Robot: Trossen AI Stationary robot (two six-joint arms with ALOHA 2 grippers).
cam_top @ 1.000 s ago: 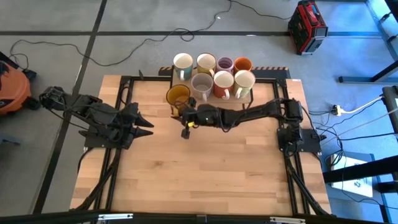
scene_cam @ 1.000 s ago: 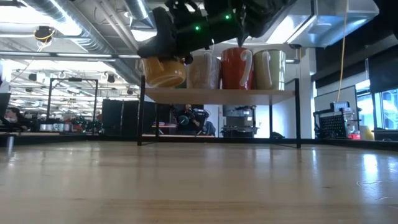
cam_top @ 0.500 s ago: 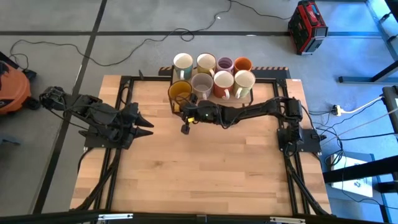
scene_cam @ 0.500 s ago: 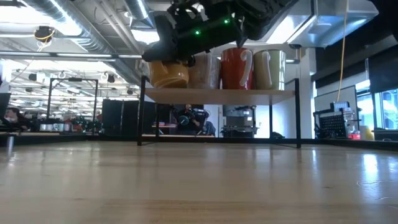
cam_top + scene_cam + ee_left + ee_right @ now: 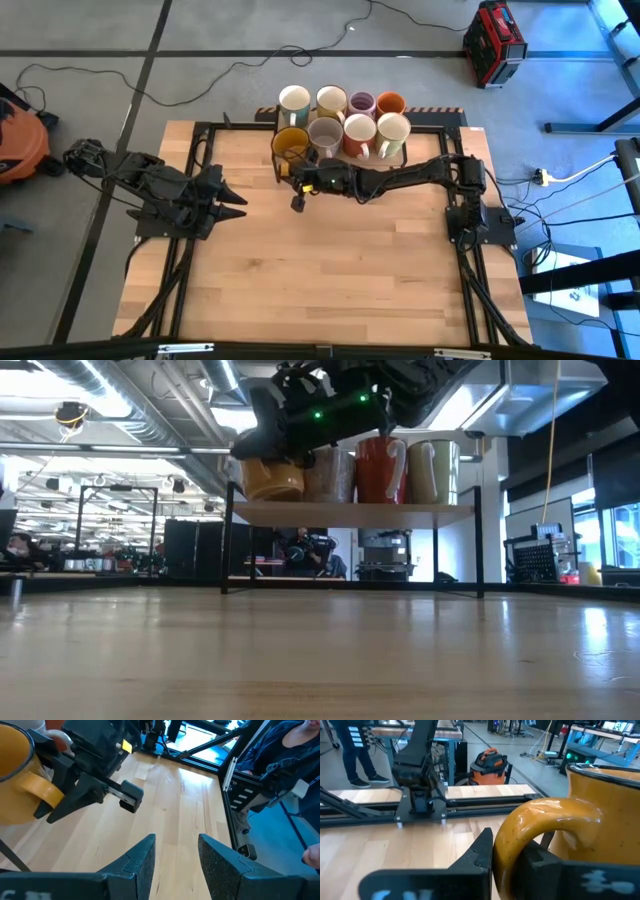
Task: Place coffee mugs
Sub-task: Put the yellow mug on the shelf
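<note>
Right tool [image 5: 298, 180] hides yellow mug [image 5: 288, 147] handle; rim cropped.

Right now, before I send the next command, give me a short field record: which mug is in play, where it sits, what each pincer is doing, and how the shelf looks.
mug in play: mustard yellow mug, handle toward the right arm
position: left end of the front row on the raised shelf
right pincer: shut on the mug's handle
left pincer: open, parked at the table's left side, holding nothing
other mugs: seven on the shelf, four in the back row, three in the front row
table: no mugs on the wood in front of the shelf
</note>
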